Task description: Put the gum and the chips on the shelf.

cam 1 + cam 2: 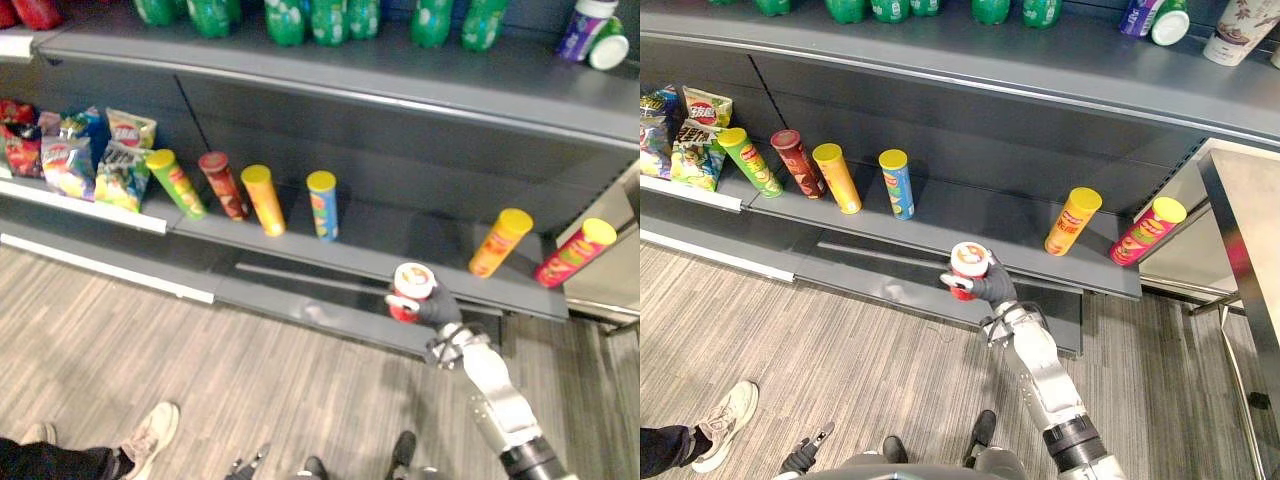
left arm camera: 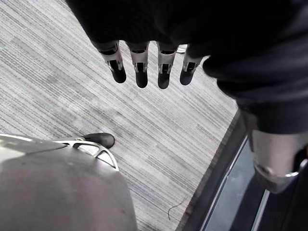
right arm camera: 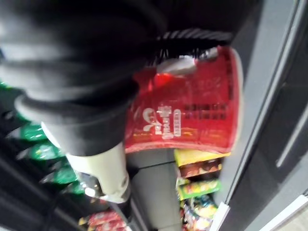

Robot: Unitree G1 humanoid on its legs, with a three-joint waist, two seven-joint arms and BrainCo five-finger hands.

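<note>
Right wrist view — right hand (image 3: 72, 82) grips red chips can (image 3: 192, 110), partly hidden.

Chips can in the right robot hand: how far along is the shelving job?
Six chips cans stand on the lower shelf. In hand: the right robot hand grips a red chips can in front of that shelf, not yet set down. Left: place it. The left robot hand hangs open; gum I cannot identify.
</note>
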